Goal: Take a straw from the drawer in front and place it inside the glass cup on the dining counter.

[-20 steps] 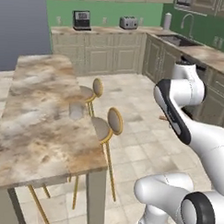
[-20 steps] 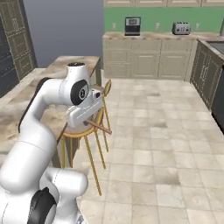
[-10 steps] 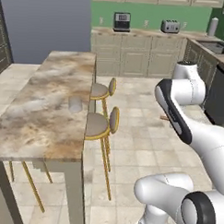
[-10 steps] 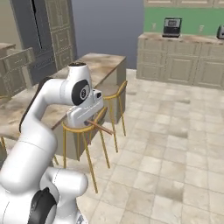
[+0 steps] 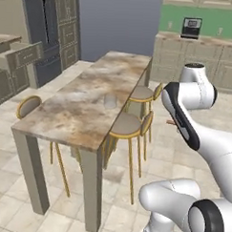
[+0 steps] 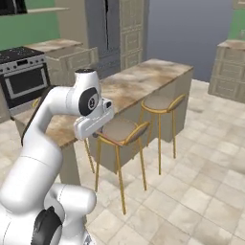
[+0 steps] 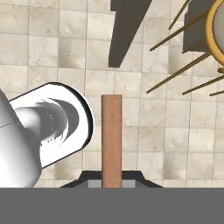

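Thin reddish-brown straw (image 7: pixel 112 138) — pinched in the gripper (image 7: pixel 112 181). Clear glass cup (image 5: pixel 110 100) — on marbled dining counter (image 5: pixel 80 111); approach from above, straw upright.

no readable text, label, brand, number or sign shows on anything here

L base cam: behind arm, looks fwd/down at long beige-brown marbled stone island (image 5: pixel 84 112) from its near end, w/ two round gold-legged stools (image 5: pixel 127 125) on its right side. R base cam: other side, closer to arm, same island (image 6: pixel 139 81) and stools (image 6: pixel 119 129) seen across. Hand cam: points straight down at pale tiled floor (image 7: pixel 57 48), close; stool rim (image 7: pixel 216 35) at top right.
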Controlling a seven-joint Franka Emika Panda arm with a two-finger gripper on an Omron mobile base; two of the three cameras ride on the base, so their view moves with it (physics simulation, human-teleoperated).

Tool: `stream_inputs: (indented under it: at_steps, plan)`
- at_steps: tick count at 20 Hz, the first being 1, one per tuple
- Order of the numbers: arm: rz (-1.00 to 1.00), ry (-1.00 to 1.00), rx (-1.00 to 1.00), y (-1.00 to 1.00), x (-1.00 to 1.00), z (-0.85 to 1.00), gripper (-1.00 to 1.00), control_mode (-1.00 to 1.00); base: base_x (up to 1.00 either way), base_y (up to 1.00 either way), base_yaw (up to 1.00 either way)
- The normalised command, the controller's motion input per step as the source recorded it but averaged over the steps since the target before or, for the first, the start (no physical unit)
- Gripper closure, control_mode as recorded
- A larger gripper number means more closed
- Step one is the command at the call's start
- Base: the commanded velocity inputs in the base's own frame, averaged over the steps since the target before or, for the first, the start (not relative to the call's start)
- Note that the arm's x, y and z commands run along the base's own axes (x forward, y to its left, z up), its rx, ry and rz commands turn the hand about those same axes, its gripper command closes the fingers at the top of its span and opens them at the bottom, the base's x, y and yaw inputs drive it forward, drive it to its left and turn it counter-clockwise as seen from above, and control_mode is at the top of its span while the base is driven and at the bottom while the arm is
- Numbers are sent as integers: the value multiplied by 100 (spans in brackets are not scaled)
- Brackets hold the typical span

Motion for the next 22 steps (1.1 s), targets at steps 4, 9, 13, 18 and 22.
stream_inputs:
  at_steps: [4, 9, 13, 18, 22]
  plan:
    - [0, 0, 0, 0, 0, 0, 100, 100, 14, -54, 55]
    - [0, 0, 0, 0, 0, 0, 100, 100, 13, -63, 52]
    - [0, 0, 0, 0, 0, 0, 100, 100, 16, -74, 48]
    - [0, 0, 0, 0, 0, 0, 100, 100, 35, -86, 40]
    - [0, 0, 0, 0, 0, 0, 100, 100, 27, -70, 49]
